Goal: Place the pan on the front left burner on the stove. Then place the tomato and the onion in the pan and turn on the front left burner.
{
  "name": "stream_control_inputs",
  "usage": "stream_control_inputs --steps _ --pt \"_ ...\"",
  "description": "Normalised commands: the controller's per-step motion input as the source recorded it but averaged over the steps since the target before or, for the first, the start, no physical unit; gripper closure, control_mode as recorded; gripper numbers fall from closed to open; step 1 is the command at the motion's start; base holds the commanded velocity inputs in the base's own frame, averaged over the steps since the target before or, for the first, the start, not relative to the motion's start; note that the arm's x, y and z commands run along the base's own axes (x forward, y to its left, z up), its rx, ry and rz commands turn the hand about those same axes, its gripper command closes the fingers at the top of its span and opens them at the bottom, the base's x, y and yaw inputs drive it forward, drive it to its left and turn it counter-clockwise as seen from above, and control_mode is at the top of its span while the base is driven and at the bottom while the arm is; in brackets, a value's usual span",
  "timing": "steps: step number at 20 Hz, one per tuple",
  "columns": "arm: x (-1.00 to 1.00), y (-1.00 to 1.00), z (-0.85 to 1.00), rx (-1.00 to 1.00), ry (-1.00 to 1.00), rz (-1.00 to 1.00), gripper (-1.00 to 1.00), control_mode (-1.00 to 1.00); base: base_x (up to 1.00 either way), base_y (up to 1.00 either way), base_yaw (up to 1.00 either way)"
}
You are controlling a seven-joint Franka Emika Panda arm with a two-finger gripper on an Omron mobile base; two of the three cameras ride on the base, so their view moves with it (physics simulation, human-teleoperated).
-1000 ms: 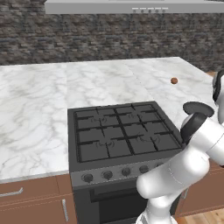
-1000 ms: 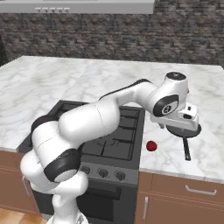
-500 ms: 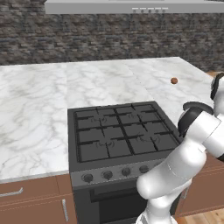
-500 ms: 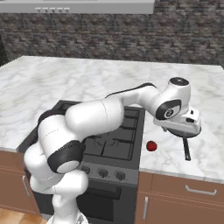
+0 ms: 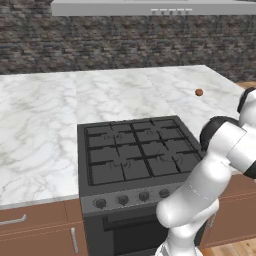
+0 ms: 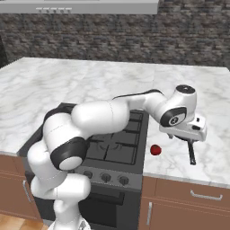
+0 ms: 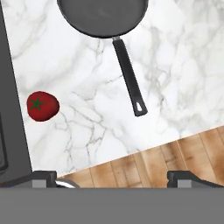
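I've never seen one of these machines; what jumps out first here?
The big white arm bends across the dark grey gas stove, its open end effector hanging over the marble counter to the stove's right. Below it lie a round dark frying pan and a small glossy red tomato. A small brown onion sits farther back.

dark grey pan (image 7: 103,15), red tomato (image 7: 42,106) (green star)

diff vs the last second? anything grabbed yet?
Nothing grabbed. The arm has reached a bit further right over the counter beside the stove, carrying the open claw along above the pan; its handle sticks out from under the hand. Pan, tomato and onion stayed where they were on the counter, and the burners are bare as before.
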Motion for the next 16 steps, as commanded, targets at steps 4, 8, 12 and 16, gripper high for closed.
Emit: stream_control_inputs --steps 4,8,12,16 --pt "0.06 0.00 -0.22 -0.03 0.00 0.00 -1.00 -1.00 0.00 0.00 0.00" --pt "0.09 0.00 -0.15 -0.03 0.00 0.00 -1.00 -1.00 0.00 0.00 0.00" --pt "0.09 -0.02 -0.12 -0.04 0.00 0.00 -1.00 -1.00 0.00 0.00 0.00" --pt "0.05 -0.15 -0.10 -0.02 0.00 0.00 -1.00 -1.00 0.00 0.00 0.00"
